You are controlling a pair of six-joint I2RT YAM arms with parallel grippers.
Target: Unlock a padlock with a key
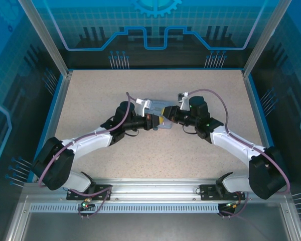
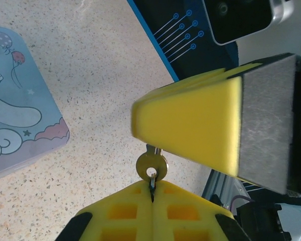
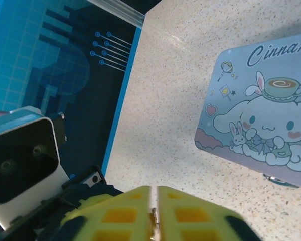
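Left fingers (image 2: 158,202) clenched at the bow of the key (image 2: 151,165); right fingers (image 3: 163,207) closing over its blade. Key spans directly between the two. Judged light, stiff, slippery; best gripped flat across the bow.

You're looking at two arms over one table (image 1: 140,160), so two grippers: left gripper (image 2: 152,193) and right gripper (image 3: 154,211). There's one tin box (image 3: 261,120) in the middle of the table and one key (image 2: 151,164).

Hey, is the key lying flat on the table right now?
No, the key is up off the table, pinched at the left tool's fingertips.
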